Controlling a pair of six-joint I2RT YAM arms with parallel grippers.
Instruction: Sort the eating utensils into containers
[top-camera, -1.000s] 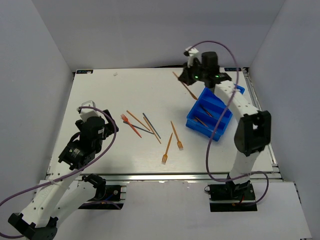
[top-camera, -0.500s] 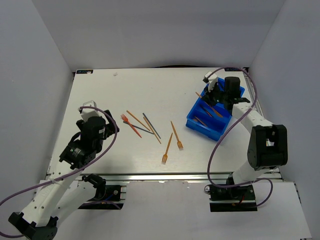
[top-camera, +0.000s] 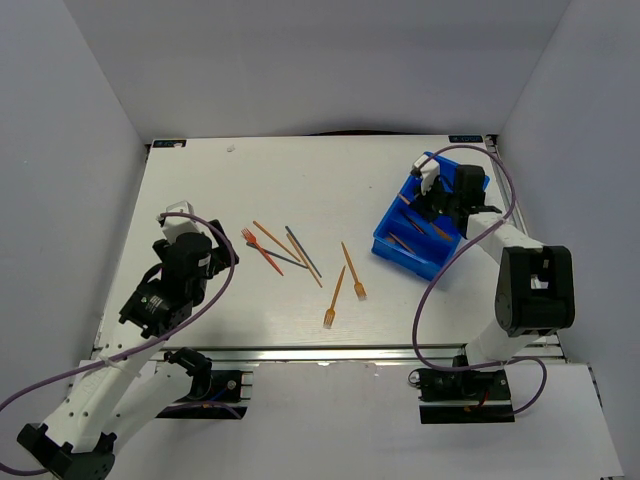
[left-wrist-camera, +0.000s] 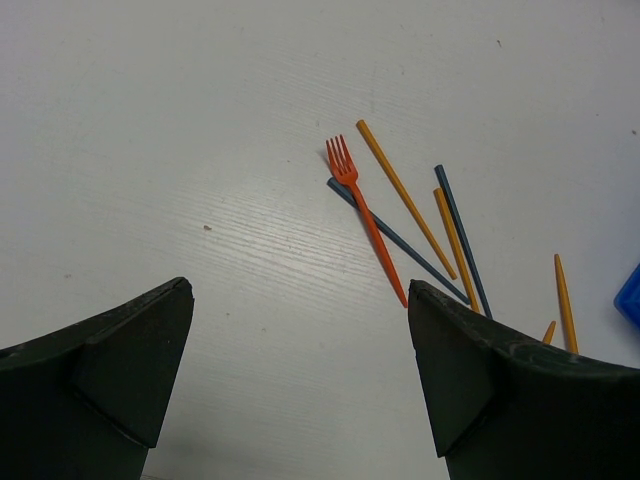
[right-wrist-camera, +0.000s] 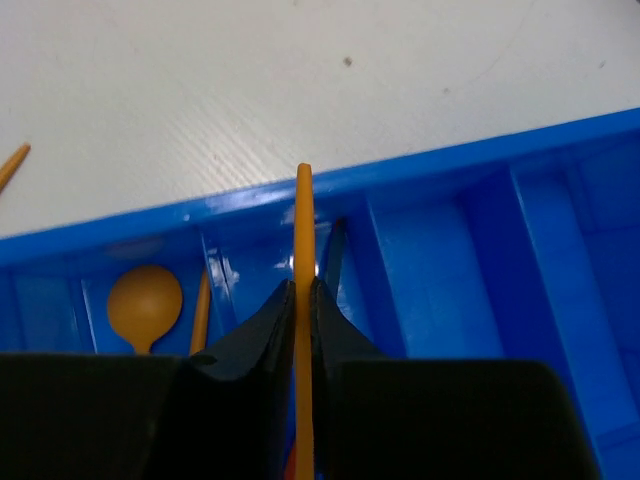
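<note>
Orange stick (right-wrist-camera: 304, 210), lifted off the table (top-camera: 250, 180) a second ago, now hangs over the blue tray (right-wrist-camera: 430, 170) at centre right; our right gripper (right-wrist-camera: 303, 295) pinches it, left gripper (left-wrist-camera: 298, 300) gapes. We should release next.

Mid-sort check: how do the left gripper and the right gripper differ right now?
The left gripper has its jaws wide open and holds nothing; the right gripper has its jaws shut on an orange stick. The left gripper hangs over the table near a red fork; the right gripper is over the blue tray and its compartments. Both are black.
</note>
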